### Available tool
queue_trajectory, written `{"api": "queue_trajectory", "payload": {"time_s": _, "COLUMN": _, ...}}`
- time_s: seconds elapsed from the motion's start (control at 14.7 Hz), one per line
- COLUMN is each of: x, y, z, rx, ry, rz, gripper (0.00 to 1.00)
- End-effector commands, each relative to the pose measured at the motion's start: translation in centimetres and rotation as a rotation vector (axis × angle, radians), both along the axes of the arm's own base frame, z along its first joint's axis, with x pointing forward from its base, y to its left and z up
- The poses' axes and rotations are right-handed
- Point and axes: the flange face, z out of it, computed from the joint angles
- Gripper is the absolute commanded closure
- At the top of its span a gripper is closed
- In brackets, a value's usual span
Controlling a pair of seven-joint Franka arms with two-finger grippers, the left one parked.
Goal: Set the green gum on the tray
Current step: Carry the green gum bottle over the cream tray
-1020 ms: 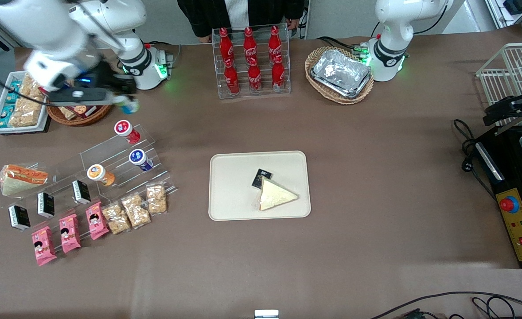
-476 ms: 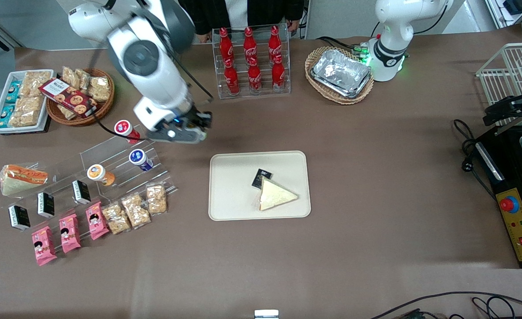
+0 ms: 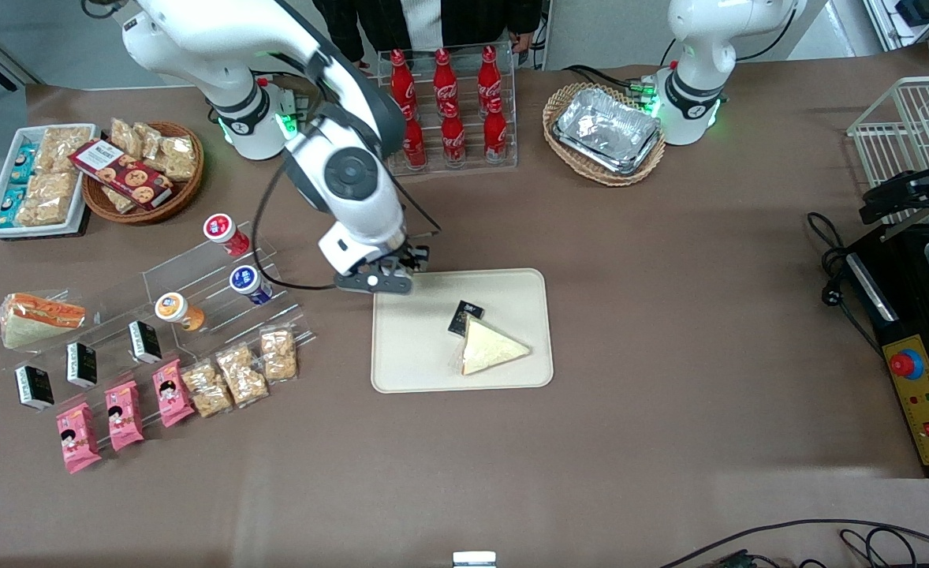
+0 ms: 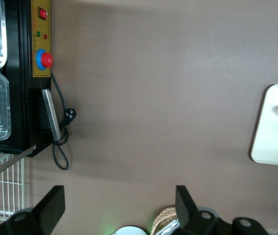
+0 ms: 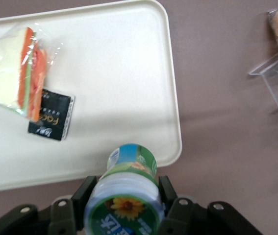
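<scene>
Already the green gum (image 5: 124,193) was off the tabletop, clamped between the 2 fingers of the tool (image 3: 375,282), which hung over the tray (image 3: 417,347) corner nearest the working arm. Lowering and release remained. Judging by the wrist view, the bottle's long axis ran roughly along the fingers, base toward the tray.
</scene>
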Motion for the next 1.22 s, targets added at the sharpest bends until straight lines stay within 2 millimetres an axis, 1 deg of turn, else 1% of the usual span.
{"api": "queue_trajectory", "payload": {"time_s": 0.0, "x": 0.3, "y": 0.7, "z": -4.6, "rx": 0.002, "ry": -0.031, "rz": -0.015, "gripper": 1.00}}
{"api": "queue_trajectory", "payload": {"time_s": 0.14, "x": 0.3, "y": 0.5, "z": -6.9, "rx": 0.021, "ry": -0.039, "rz": -0.018, "gripper": 1.00}}
{"api": "queue_trajectory", "payload": {"time_s": 0.41, "x": 0.2, "y": -1.0, "z": -10.2, "rx": 0.040, "ry": -0.076, "rz": -0.010, "gripper": 1.00}}
{"api": "queue_trajectory", "payload": {"time_s": 0.48, "x": 0.4, "y": -1.6, "z": -10.9, "rx": 0.038, "ry": -0.083, "rz": -0.016, "gripper": 1.00}}
{"api": "queue_trajectory", "payload": {"time_s": 0.68, "x": 0.2, "y": -2.0, "z": -11.6, "rx": 0.040, "ry": -0.084, "rz": -0.018, "gripper": 1.00}}
{"api": "queue_trajectory", "payload": {"time_s": 0.75, "x": 0.3, "y": -2.2, "z": -12.0, "rx": 0.037, "ry": -0.080, "rz": -0.021, "gripper": 0.99}}
{"api": "queue_trajectory", "payload": {"time_s": 0.82, "x": 0.5, "y": -2.4, "z": -12.1, "rx": 0.033, "ry": -0.081, "rz": -0.024, "gripper": 0.95}}
{"api": "queue_trajectory", "payload": {"time_s": 0.88, "x": 0.6, "y": -2.6, "z": -12.2, "rx": 0.033, "ry": -0.080, "rz": -0.028, "gripper": 0.86}}
{"api": "queue_trajectory", "payload": {"time_s": 0.95, "x": 0.6, "y": -2.6, "z": -12.2, "rx": 0.032, "ry": -0.079, "rz": -0.030, "gripper": 0.46}}
{"api": "queue_trajectory", "payload": {"time_s": 1.02, "x": 0.6, "y": -2.6, "z": -12.2, "rx": 0.033, "ry": -0.080, "rz": -0.030, "gripper": 0.14}}
{"api": "queue_trajectory", "payload": {"time_s": 1.09, "x": 0.6, "y": -2.5, "z": -12.1, "rx": 0.033, "ry": -0.082, "rz": -0.030, "gripper": 0.05}}
{"api": "queue_trajectory", "payload": {"time_s": 1.16, "x": 0.6, "y": -2.5, "z": -12.1, "rx": 0.033, "ry": -0.082, "rz": -0.030, "gripper": 0.04}}
